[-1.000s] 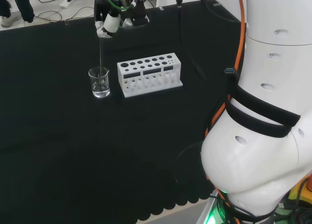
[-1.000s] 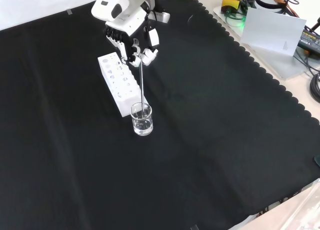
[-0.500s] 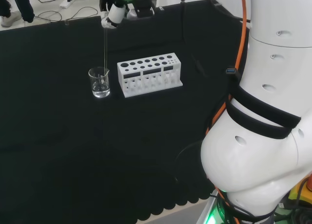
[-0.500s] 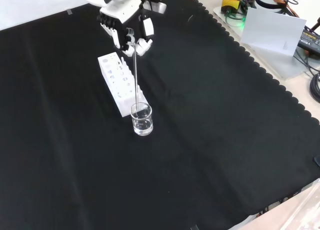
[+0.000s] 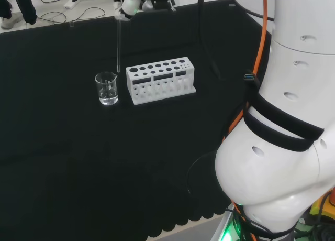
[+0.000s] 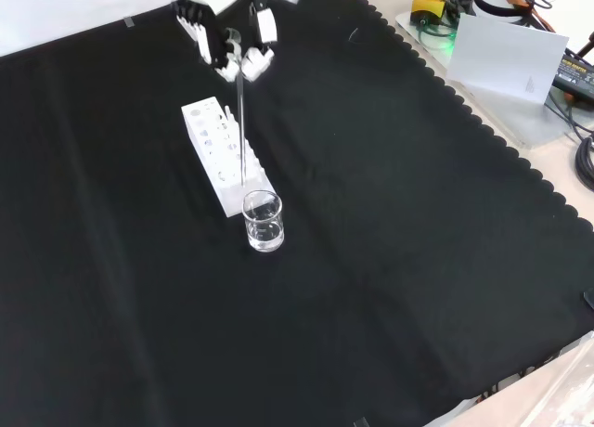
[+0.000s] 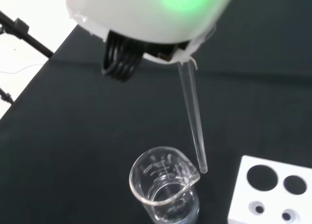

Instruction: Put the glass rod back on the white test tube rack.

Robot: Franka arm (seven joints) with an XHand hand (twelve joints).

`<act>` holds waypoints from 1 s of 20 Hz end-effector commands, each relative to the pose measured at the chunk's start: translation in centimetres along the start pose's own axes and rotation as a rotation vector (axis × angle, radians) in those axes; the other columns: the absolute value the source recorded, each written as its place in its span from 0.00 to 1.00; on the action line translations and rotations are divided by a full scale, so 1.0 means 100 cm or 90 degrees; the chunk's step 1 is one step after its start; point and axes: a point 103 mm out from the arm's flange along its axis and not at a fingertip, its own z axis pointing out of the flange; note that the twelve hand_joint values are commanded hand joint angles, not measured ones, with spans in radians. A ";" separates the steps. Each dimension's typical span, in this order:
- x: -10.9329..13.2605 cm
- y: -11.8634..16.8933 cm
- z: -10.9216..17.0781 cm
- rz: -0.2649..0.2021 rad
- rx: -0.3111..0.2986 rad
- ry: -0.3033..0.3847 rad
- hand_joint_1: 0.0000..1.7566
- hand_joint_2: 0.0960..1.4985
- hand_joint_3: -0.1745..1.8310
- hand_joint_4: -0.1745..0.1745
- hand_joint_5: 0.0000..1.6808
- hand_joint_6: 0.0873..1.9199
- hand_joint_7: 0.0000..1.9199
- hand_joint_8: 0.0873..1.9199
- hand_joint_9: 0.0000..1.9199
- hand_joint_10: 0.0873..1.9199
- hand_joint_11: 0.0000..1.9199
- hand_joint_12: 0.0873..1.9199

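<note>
The hand [image 6: 227,35] hangs high over the cloth, its fingers pinching the top of a thin clear glass rod [image 6: 241,130]. The rod [image 5: 119,44] hangs upright, its lower tip out of the small glass beaker [image 5: 107,88] and just above its rim, between the beaker and the white test tube rack [image 5: 159,79]. In the wrist view the rod [image 7: 192,119] ends beside the beaker's lip [image 7: 163,185], with a corner of the rack [image 7: 273,195] close by. The hand [image 5: 129,1] sits at the head view's top edge. The beaker [image 6: 264,221] holds a little clear liquid.
The rack [image 6: 223,153] has rows of round holes on top. The arm's big white links [image 5: 282,136] stand at the head view's right. Cables and a grey box [image 6: 506,56] lie beyond the cloth's scalloped edge in the front view.
The hand has risen with the rod. The rod's tip has come up out of the beaker and shifted a little toward the rack. Beaker and rack have stayed put.
</note>
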 end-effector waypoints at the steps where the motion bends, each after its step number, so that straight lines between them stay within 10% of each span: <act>1: -0.010 -0.005 -0.020 0.013 -0.015 0.001 0.70 0.25 0.59 0.00 0.81 0.32 0.87 0.37 0.99 0.28 0.93 0.31; 20: -0.050 -0.033 -0.030 0.052 -0.033 -0.011 0.70 0.25 0.59 0.00 0.81 0.32 0.87 0.37 1.00 0.28 0.93 0.31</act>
